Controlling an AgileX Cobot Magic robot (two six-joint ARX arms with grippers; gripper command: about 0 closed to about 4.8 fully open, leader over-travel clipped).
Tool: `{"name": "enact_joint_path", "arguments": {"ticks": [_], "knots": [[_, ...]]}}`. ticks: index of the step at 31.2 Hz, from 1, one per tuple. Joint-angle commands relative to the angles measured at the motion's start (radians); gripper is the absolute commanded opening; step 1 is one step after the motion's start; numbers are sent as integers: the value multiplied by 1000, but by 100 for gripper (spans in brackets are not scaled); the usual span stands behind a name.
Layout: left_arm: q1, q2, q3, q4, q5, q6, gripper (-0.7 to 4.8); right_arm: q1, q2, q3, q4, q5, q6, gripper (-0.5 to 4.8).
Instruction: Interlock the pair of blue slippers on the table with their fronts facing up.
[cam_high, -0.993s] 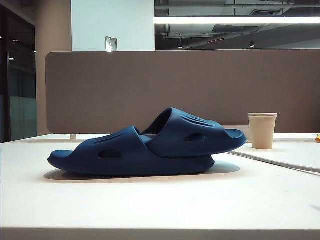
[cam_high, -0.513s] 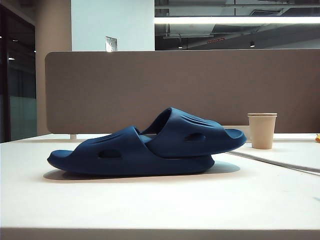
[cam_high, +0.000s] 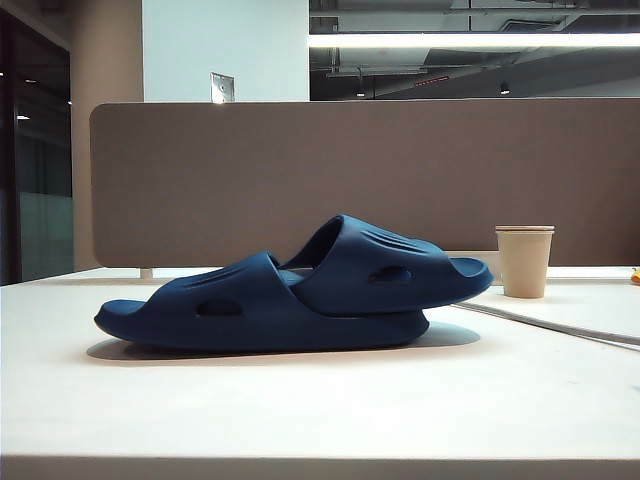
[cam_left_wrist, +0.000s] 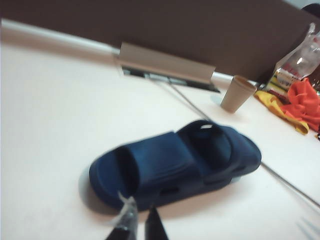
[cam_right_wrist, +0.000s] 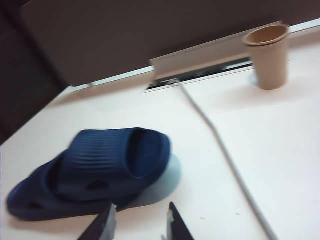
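- As seen from its own wrist camera, the left gripper hovers above the table, its two dark fingertips drawn almost together with only a thin slit between them and nothing held; it sits just short of the nearest toe end of the pair of blue slippers.
- Right gripper: fingertips set apart with a clear gap, gripping nothing, poised above bare tabletop just beside the slippers' edge.
- Neither gripper appears in the exterior view.
- Pair of blue slippers: interlocked, one slide's end tucked under the other's strap, both straps uppermost and soles down. Long axis runs left to right across the exterior view, parallel to the brown divider panel. The lower slide lies flat on the table with its tip at the left; the upper slide is tilted, its free end raised and pointing right.
- Location: centre of the table, well clear of its edges.
- Paper cup: upright, to the right of the slippers and well apart from them, near the panel. Its contents cannot be determined.
- Grey cable: runs across the table between slippers and cup.
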Motion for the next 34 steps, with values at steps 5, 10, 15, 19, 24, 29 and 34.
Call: {"name": "enact_joint_path", "arguments": {"ticks": [5, 10, 15, 19, 24, 29, 34], "knots": [[0, 0, -35, 49, 0, -21, -4, 2, 0, -47, 19, 72, -61, 49], [0, 0, -62, 92, -7, -20, -6, 2, -1, -76, 28, 123, -72, 41], [0, 0, -95, 172, -7, -9, -6, 2, -1, -92, 49, 120, -117, 39], [-1, 0, -147, 282, -6, 57, -6, 2, -1, -98, 53, 118, -171, 39], [-1, 0, -213, 354, -7, 106, -6, 2, -1, -110, 70, 116, -240, 40], [-1, 0, -256, 367, -7, 183, -6, 2, -1, -136, 85, 116, -283, 42], [-1, 0, -264, 375, -42, 208, -6, 2, -1, -168, 109, 117, -303, 45]]}}
